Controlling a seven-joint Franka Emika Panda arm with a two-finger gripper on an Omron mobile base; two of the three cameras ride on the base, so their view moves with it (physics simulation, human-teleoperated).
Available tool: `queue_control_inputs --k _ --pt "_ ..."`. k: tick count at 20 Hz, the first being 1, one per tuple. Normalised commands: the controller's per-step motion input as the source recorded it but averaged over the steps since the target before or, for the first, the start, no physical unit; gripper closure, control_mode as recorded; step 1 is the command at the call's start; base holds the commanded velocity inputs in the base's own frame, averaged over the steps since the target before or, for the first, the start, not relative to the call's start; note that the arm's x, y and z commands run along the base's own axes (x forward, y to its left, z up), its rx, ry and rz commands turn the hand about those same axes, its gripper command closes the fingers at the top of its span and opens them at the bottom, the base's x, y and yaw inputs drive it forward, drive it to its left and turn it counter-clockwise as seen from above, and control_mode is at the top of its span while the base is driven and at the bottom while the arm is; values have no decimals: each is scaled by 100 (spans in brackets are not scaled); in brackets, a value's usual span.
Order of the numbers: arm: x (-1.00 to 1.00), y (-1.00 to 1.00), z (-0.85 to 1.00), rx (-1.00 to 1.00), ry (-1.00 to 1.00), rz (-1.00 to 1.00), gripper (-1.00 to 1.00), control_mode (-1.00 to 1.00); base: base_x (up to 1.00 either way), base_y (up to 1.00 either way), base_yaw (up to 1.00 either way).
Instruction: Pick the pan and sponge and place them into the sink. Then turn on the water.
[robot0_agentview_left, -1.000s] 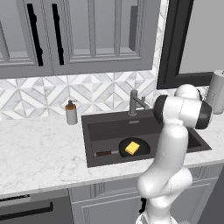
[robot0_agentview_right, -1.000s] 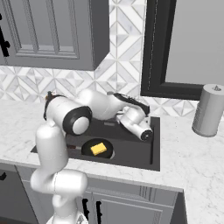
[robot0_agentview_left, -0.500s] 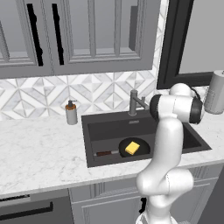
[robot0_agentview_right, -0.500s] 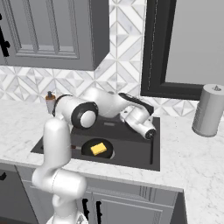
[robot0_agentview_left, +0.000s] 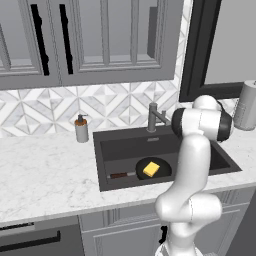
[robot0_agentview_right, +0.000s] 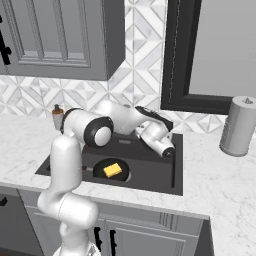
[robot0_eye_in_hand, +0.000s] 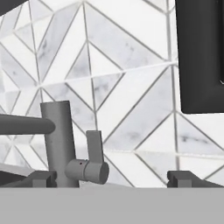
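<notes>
Our hand view brings up the faucet (robot0_eye_in_hand: 61, 144) lever between our wide-open, empty gripper (robot0_eye_in_hand: 111, 178) tips, while the left base view shows the sponge (robot0_agentview_left: 151, 169) on the pan (robot0_agentview_left: 162, 172) in the sink (robot0_agentview_left: 107, 150), at 6 o'clock from the partly arm-hidden faucet.

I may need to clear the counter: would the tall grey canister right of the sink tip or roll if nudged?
The canister stands upright and looks tall for its base, so a push near its top could probably topple it. It looks round, so once down it would likely roll along the counter.
</notes>
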Motion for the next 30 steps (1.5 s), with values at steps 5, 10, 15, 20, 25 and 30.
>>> queue_control_inputs --k 5,10,15,20,25,30 --pt "16 10 0 0 0 -16 -100 -100 0 0 0" --pt "6 18 0 0 0 -12 -100 -100 0 0 0" --pt "0 20 0 0 0 -7 -100 -100 0 0 0" --pt "13 6 0 0 0 -1 -100 -100 0 0 0" --pt "23 4 0 0 0 0 -100 -100 0 0 0" --pt "19 3 0 0 0 0 -100 -100 0 0 0"
